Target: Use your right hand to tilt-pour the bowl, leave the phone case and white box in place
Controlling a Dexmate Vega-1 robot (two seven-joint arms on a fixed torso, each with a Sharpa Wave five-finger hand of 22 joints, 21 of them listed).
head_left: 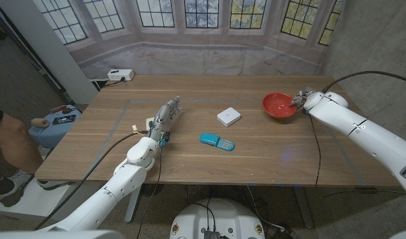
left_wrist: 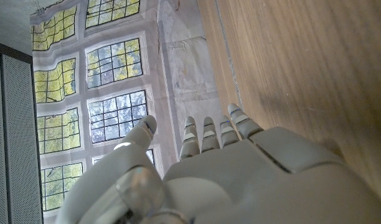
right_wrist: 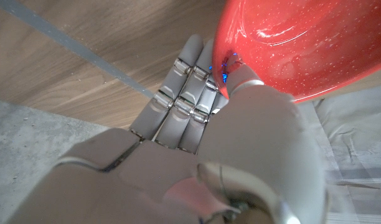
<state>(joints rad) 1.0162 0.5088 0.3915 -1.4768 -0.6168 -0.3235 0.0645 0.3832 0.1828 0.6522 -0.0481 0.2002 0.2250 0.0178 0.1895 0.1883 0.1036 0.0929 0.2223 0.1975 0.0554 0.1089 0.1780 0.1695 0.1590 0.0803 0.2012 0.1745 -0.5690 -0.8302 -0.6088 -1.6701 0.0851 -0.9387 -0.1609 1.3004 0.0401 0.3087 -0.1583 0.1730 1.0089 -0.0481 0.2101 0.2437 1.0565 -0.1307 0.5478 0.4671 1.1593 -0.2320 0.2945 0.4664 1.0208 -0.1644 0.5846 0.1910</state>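
At the head view's left edge, a person's leg [head_left: 5,143] beside a round blue stool [head_left: 56,126] off the table. On the far left corner of the wooden table [head_left: 190,159], smooth brown boards with a fine grain, a white power strip [head_left: 121,75], boxy and lying flat. Left of centre, the left hand [head_left: 164,117], pale grey and hard-shelled, holding nothing, fingers [left_wrist: 208,134] straight and pressed side by side, thumb a little apart, pointing toward the table's far edge; standing on edge or lying flat, cannot tell. Near the middle, the phone case [head_left: 217,141], glossy turquoise, a rounded oblong lying flat, long axis running from picture left to right with a slight slant toward the near edge at its right end. Just beyond it and apart from it, the white box [head_left: 229,117], a small matte square with softened corners, set flat with one corner turned toward the robot. Farther right, well apart from both, the bowl [head_left: 278,105], shiny red with pale speckles, round and shallow, tipped so its mouth faces picture left and toward the robot, right rim raised. At that raised rim, the right hand [head_left: 300,99], thumb pressed on the inside and fingers [right_wrist: 184,81] held together underneath, pinching the wall of the bowl between them
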